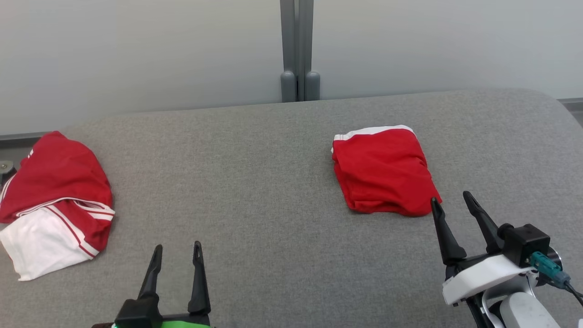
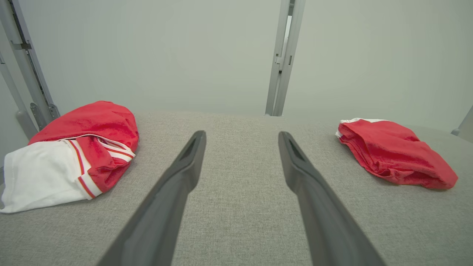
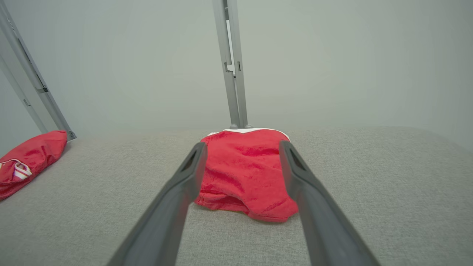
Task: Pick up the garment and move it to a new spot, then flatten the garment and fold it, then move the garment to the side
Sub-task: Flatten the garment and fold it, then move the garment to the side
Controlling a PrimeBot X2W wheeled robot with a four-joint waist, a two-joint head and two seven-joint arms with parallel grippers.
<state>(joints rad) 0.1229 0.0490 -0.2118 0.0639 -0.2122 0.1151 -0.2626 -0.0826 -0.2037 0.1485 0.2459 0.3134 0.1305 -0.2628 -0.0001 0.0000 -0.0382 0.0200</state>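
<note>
Reading this as the tail end of the job: folded red garment (image 1: 382, 171), white band along its far edge, lies flat on the grey padded surface (image 1: 273, 182), right of centre and well apart from the crumpled red-and-white garment (image 1: 54, 191) at the left edge. Right gripper (image 1: 451, 197) has its fingers spread wide and holds nothing, held well above the table, short of the fold; the right wrist view shows the red cloth framed between the two fingers. Left gripper (image 1: 177, 246) is also wide and empty, over bare surface between the two pieces. Risks: if the piece still needs to go further aside, pinching only one corner would probably let the fold fall apart. The left heap sits at the surface's edge and a nudge could tip it off. Hard to tell: how many layers the fold has and what kind of garment either piece is. The left heap's left side and the right arm are cut off in the head view.
</note>
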